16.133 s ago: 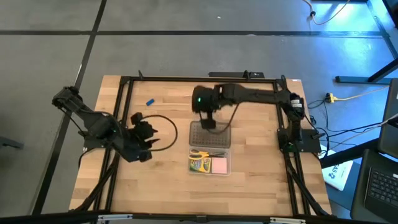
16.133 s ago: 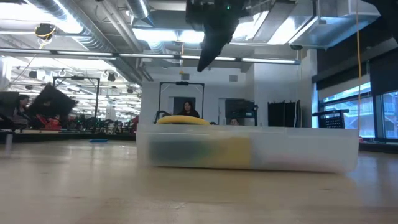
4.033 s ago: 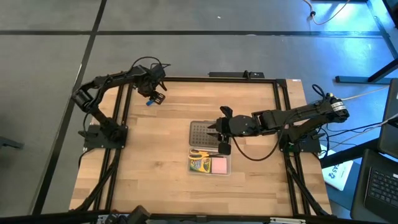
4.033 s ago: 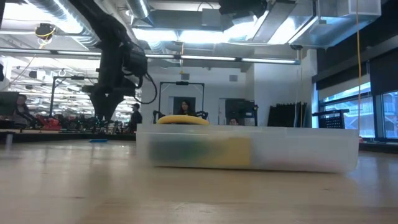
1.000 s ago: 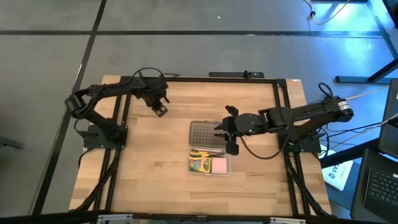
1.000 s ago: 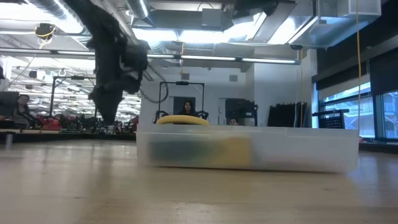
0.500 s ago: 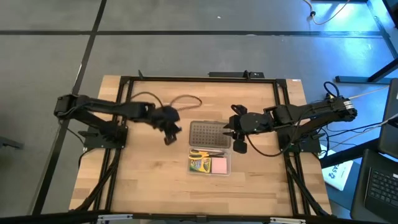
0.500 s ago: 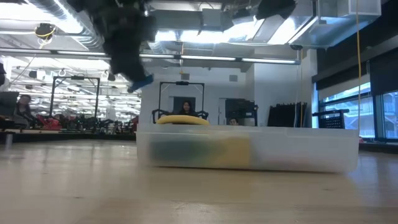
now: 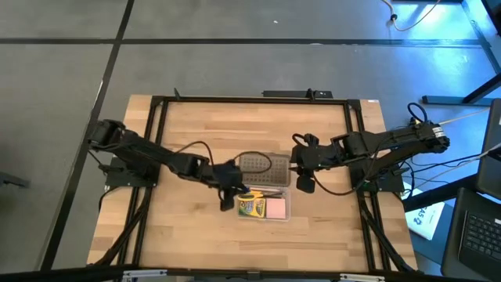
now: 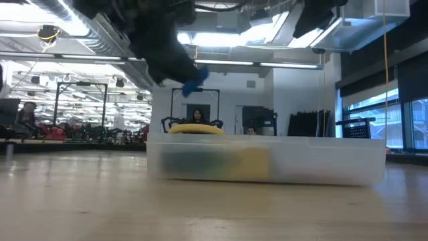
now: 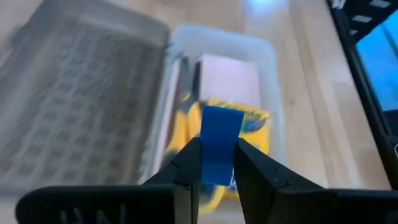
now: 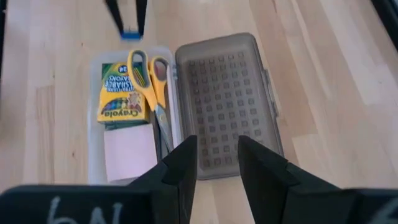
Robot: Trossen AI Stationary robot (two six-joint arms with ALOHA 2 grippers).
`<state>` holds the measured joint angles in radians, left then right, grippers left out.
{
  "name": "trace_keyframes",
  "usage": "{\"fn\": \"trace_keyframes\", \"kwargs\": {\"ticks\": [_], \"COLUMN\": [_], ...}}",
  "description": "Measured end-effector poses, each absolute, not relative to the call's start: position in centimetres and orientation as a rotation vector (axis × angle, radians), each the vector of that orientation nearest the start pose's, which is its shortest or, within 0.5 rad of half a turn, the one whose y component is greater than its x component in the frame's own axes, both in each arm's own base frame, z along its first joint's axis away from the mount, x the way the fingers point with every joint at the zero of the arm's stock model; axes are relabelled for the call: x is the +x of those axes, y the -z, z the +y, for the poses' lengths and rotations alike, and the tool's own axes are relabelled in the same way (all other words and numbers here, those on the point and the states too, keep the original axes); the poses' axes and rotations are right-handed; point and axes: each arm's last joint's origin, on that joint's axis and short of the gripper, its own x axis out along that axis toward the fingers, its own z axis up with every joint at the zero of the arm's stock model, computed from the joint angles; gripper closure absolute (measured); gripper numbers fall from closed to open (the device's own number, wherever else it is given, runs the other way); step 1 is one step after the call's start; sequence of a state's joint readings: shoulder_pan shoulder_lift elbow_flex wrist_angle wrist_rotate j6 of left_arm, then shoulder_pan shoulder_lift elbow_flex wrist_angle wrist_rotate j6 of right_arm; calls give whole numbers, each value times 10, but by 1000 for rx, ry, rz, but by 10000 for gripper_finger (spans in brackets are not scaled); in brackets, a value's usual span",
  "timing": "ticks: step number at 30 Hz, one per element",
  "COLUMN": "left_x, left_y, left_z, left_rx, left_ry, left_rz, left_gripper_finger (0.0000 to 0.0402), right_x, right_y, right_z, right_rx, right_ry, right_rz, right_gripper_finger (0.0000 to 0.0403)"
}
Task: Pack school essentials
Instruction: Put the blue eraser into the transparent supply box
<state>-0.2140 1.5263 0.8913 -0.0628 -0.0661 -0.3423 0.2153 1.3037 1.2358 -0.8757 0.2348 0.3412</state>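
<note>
A clear plastic case (image 9: 264, 207) lies mid-table with its grey perforated lid (image 9: 264, 165) folded flat toward the far side. Inside lie yellow-handled scissors (image 12: 147, 70), a green-and-yellow crayon box (image 12: 120, 93) and a pink sticky-note pad (image 12: 129, 147). My left gripper (image 9: 228, 199) hangs over the case's left end, shut on a small blue eraser (image 11: 220, 134). The low view shows the eraser (image 10: 195, 79) well above the case. My right gripper (image 9: 304, 185) hovers beside the case's right side, high up, open with nothing between its fingers (image 12: 181, 163). My left gripper pinches the blue eraser between its two fingers, which sit on the eraser's two broad faces at its upper part. The fingers slant downward from the table's left. The eraser sticks out past the fingertips, lifted clear above the crayon box.
A black frame (image 9: 250, 99) runs round the tabletop. A cable loops from the left arm (image 9: 196, 149) over the wood left of the lid. Bare wood lies near the front edge (image 9: 250, 247).
My left gripper has swung from the table's far left toward the near edge and the right, carrying the blue eraser in the air to the case's left end, and has turned on the way. My right gripper has drawn toward the right edge and risen slightly.
</note>
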Motion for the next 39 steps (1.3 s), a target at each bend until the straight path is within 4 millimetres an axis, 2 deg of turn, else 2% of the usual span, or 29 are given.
{"fn": "trace_keyframes", "kwargs": {"ticks": [6, 13, 33, 39], "left_x": [325, 331, 331, 329], "left_y": [-184, -165, -164, -164], "left_z": [-79, -87, -87, -91], "left_rx": [-235, -234, -315, -262], "left_ry": [109, 119, 117, 206], "left_rz": [691, 722, 739, 754], "left_gripper_finger": [333, 333, 333, 333], "right_x": [251, 251, 251, 251], "right_y": [-324, -324, -324, -324], "right_z": [48, 48, 48, 48], "right_rx": [107, 131, 157, 175], "right_ry": [173, 185, 197, 206], "right_rz": [900, 897, 894, 893], "right_gripper_finger": [285, 285, 285, 285]}}
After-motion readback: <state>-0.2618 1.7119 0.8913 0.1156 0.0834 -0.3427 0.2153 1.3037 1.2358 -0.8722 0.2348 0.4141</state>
